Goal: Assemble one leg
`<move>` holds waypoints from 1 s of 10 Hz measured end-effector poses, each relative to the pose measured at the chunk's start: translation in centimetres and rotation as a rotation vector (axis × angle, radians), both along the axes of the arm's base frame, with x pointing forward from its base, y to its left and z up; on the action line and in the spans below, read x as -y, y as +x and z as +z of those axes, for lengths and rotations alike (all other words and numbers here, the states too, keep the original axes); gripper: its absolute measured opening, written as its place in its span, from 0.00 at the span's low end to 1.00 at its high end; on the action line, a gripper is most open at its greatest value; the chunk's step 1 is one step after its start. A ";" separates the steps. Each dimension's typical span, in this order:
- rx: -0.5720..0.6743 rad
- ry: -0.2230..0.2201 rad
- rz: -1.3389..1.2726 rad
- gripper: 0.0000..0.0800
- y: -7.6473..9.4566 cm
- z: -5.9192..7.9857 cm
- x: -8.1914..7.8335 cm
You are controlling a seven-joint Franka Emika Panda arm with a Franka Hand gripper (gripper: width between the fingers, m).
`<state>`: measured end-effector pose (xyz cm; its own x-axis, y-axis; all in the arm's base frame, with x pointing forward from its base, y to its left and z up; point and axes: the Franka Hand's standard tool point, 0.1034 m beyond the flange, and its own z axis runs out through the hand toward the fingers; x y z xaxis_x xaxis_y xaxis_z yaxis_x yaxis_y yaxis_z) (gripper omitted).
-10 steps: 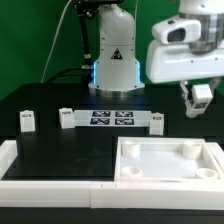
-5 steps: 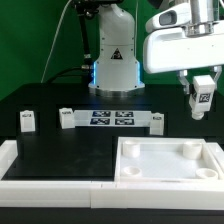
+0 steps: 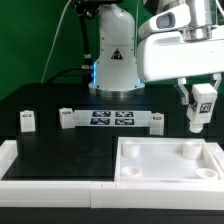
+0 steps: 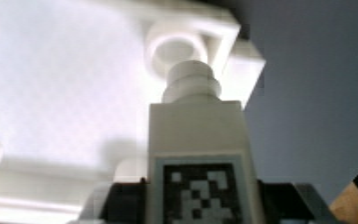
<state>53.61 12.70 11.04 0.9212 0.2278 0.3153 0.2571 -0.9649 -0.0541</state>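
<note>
So your gripper [image 3: 201, 97] is pinched onto the leg [image 3: 198, 118]. Both fingers are clamped on its upper end and the marker face is turned toward the exterior camera. The rest of the block hangs straight down below the fingertips, clear of the table.

What's changed: a second ago that leg sat tilted in the grip. Half a second ago you'd lifted it and squared it up. Now it's moved a bit toward the exterior camera and looks pretty much upright. I'd read that as reorienting finished and the approach starting.

In the wrist view the leg's narrow tip points right at the round corner hole [image 4: 176, 45] of the panel [image 3: 160, 178]. The hole lies dead ahead of the fingertips, but there's still a gap and nothing's touching yet. So the leg isn't seated. What's left looks like lowering it straight in, then probably twisting it home.

One thing to watch is the spare leg [image 3: 157, 121], below the gripper and off toward the exterior view's left. It's just beside the end of the marker board [image 3: 110, 118], and I don't think it's in your way.
</note>
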 end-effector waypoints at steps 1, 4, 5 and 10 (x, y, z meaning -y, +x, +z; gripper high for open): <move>-0.014 0.001 0.002 0.36 1.5 0.5 0.3; 0.026 0.009 -0.009 0.36 3.1 1.0 0.5; 0.017 0.008 -0.008 0.36 3.0 0.8 0.5; 0.162 0.009 -0.012 0.36 3.2 0.2 1.5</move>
